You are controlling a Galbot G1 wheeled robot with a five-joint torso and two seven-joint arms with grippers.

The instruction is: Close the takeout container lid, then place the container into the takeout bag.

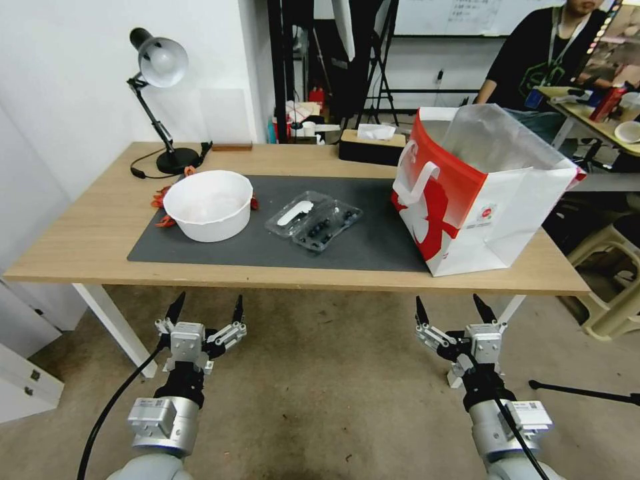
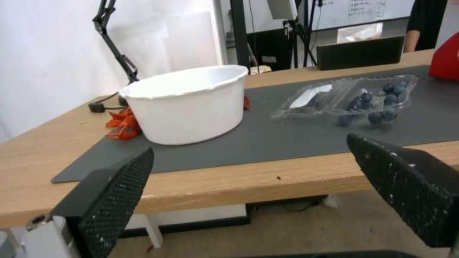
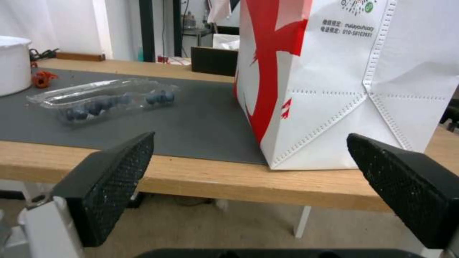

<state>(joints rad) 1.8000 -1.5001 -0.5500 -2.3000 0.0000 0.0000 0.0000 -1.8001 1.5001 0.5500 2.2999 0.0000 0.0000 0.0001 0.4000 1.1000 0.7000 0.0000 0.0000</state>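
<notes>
The container point(image 1: 315, 221) lies open mid-bench on the dark mat point(image 1: 373, 247), its lid point(image 1: 297, 212) toward the white bowl point(image 1: 208, 204), bag point(image 1: 477, 190) rightward. Both grippers, left point(image 1: 205, 310) and right point(image 1: 451, 308), hang empty before the bench's front edge, jaws spread; the left looks slightly nearer.

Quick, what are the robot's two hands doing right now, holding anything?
Left hand: open, empty, in front of the table's near edge.
Right hand: open, empty, also short of the table.

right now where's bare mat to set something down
Free: the mat strip between the container and the takeout bag, and the front strip toward the table edge. Crowded: the white bowl sits close beside the container's open lid.
</notes>
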